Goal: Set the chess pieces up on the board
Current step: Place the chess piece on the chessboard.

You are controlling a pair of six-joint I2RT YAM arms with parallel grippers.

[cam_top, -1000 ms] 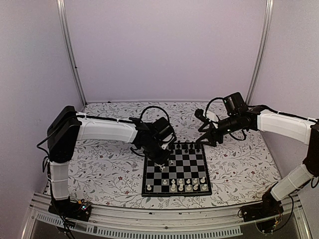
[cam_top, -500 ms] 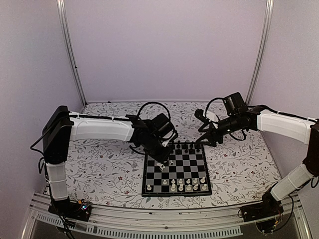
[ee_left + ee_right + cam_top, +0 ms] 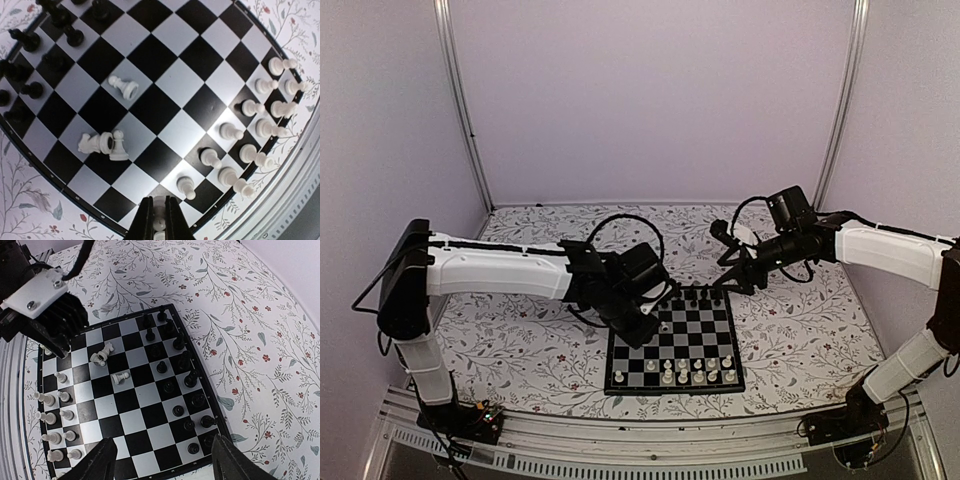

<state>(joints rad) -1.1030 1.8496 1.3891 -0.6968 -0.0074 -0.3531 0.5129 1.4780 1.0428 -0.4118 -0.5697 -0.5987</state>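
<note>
The left hand [image 3: 643, 330] has risen over the black-and-white checkered board [image 3: 698, 330], pinching a cream-white plastic chessman [image 3: 159, 225]; right hand [image 3: 727, 278] wide.

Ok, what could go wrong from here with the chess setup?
The left gripper, shut on a white piece, hangs close by a standing pawn and could knock it over. A toppled piece mid-board may roll if brushed.

A floral tablecloth [image 3: 540, 340] lies between plain lilac walls [image 3: 650, 100].
</note>
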